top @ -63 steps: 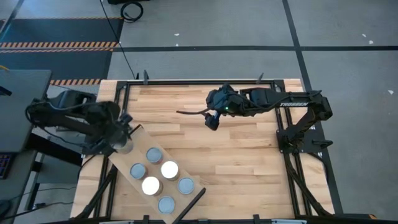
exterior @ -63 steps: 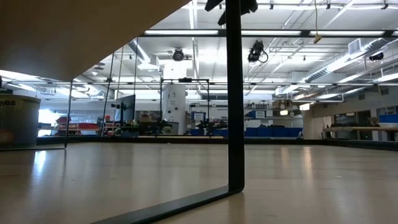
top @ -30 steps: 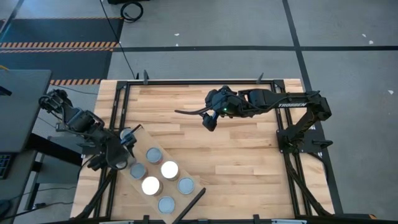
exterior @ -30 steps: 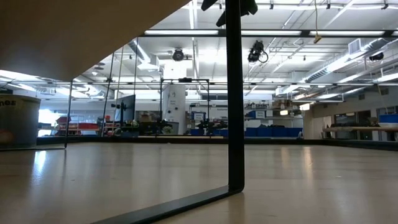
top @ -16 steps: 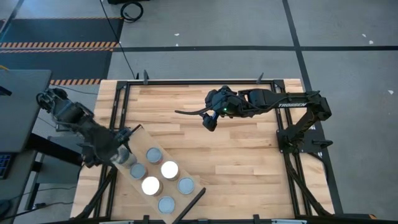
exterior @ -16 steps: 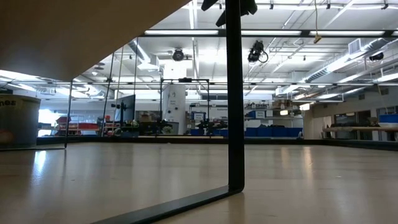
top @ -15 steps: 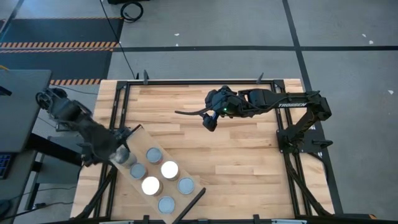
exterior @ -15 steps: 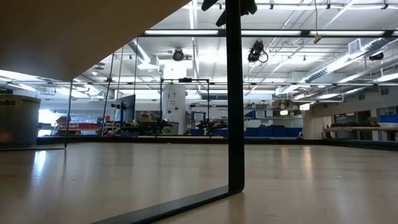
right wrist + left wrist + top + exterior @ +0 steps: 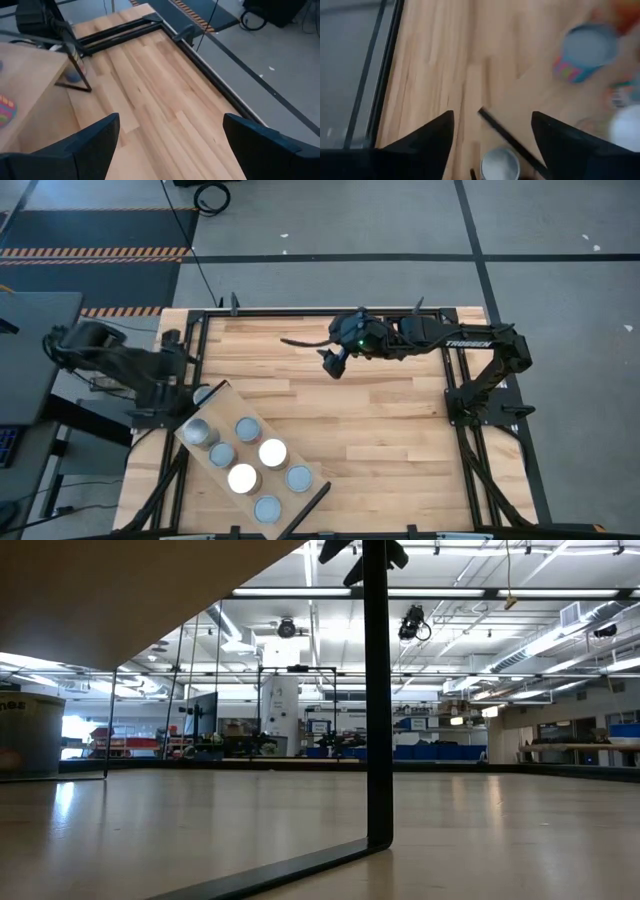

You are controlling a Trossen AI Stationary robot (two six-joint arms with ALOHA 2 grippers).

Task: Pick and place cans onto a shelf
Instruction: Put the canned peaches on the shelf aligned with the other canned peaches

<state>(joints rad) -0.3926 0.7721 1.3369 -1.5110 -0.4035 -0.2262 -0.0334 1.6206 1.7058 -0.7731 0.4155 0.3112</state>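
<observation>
My arms are dark, jointed, black all over. My right arm (image 9: pixel 470 345) bears white lettering and a small green light. My fingers (image 9: pixel 425 145) are dark, tapering wedges.

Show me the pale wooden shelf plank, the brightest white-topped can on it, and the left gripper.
pale wooden shelf plank (image 9: pixel 297 455), high view, bare edge.
bright white-topped can (image 9: pixel 242 478), high view, lid centre.
left gripper (image 9: pixel 492 131), left wrist view, between open fingers.
</observation>
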